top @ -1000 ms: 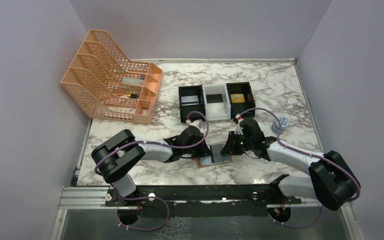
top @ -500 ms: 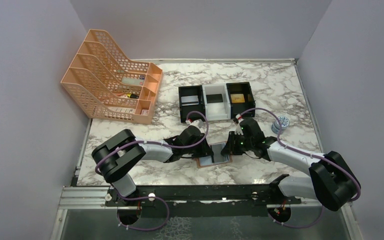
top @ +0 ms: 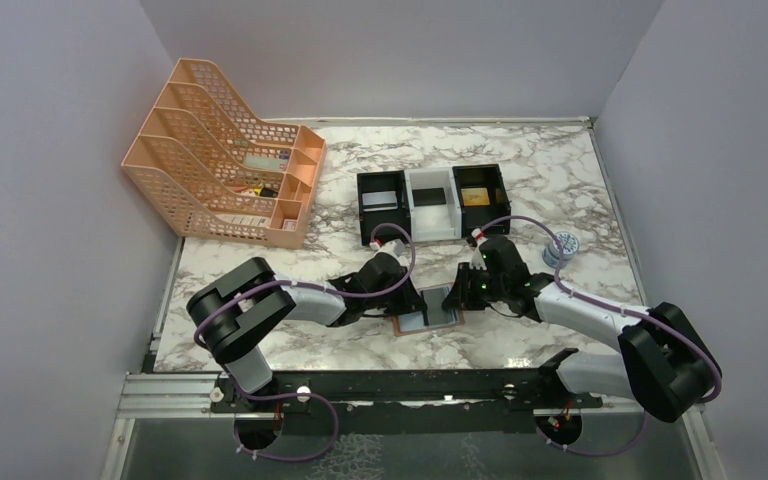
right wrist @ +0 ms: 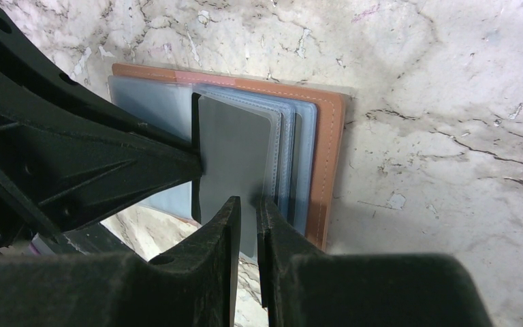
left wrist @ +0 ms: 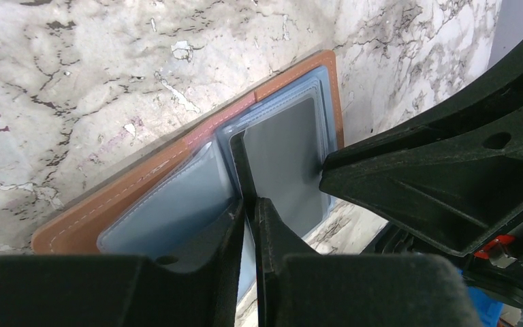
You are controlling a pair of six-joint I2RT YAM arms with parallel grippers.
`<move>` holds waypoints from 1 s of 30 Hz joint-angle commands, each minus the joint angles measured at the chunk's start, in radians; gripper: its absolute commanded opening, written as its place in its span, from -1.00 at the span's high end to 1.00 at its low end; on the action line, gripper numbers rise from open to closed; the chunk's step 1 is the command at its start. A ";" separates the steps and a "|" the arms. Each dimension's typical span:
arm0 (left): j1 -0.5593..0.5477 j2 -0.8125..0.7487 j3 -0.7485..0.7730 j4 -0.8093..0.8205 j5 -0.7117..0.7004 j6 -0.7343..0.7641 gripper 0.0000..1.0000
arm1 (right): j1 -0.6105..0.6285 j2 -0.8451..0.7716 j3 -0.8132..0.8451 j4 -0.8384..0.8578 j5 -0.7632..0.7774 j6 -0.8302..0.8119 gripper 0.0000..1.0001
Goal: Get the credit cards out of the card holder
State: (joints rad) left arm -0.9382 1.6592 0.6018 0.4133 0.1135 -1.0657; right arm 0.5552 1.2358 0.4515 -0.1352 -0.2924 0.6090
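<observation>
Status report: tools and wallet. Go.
Left tool at edge of dark grey card, grip unclear. Right tool pinching a pocket of card holder, open flat. Card not out. Nothing blocking.

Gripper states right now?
Left gripper: nearly closed, apparently pinching edge of the dark grey plastic card.
Right gripper: nearly closed over that card; grip cannot be told.

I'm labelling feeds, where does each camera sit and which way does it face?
Top external: above and behind the left arm and right arm, both visible, looking down at the table.
Left wrist: behind the left end effector, facing the card holder.
Right wrist: behind the right end effector, facing the card holder from opposite.
Shared: wrist views both show the dark grey card and the other arm.
</observation>
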 commanded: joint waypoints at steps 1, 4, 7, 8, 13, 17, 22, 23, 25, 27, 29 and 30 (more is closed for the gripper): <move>-0.006 0.011 -0.033 -0.033 -0.020 0.006 0.77 | 0.002 -0.015 -0.008 -0.055 0.045 -0.003 0.67; -0.004 0.000 -0.034 -0.034 -0.024 0.012 0.86 | 0.002 -0.020 0.000 -0.065 0.051 -0.009 0.67; -0.004 -0.004 -0.034 -0.034 -0.025 0.016 0.94 | 0.002 -0.031 0.015 -0.081 0.044 -0.020 0.63; -0.004 -0.004 -0.035 -0.034 -0.024 0.016 0.95 | 0.002 -0.039 0.018 -0.081 0.038 -0.022 0.62; -0.004 -0.003 -0.037 -0.034 -0.023 0.016 1.00 | 0.002 -0.074 0.038 -0.081 -0.005 -0.033 0.59; -0.004 -0.004 -0.034 -0.034 -0.022 0.019 1.00 | 0.002 -0.069 0.052 -0.084 -0.037 -0.044 0.58; -0.004 -0.004 -0.031 -0.036 -0.023 0.021 1.00 | 0.002 -0.032 0.044 -0.050 -0.093 -0.046 0.57; -0.004 -0.004 -0.032 -0.036 -0.022 0.021 1.00 | 0.002 -0.019 0.042 -0.040 -0.105 -0.047 0.57; -0.005 -0.005 -0.033 -0.036 -0.021 0.021 1.00 | 0.002 0.010 0.039 -0.035 -0.097 -0.030 0.57; -0.004 -0.009 -0.035 -0.036 -0.022 0.021 1.00 | 0.001 0.025 0.032 -0.031 -0.074 -0.018 0.57; -0.004 -0.016 -0.039 -0.036 -0.024 0.026 1.00 | 0.002 0.030 0.020 -0.026 -0.044 -0.007 0.56; -0.004 -0.020 -0.042 -0.035 -0.026 0.030 1.00 | 0.002 0.030 0.015 -0.023 -0.041 -0.006 0.56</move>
State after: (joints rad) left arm -0.9382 1.6554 0.5919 0.4259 0.1120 -1.0676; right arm 0.5552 1.2530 0.4778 -0.1890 -0.3534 0.5869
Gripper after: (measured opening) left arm 0.017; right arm 0.217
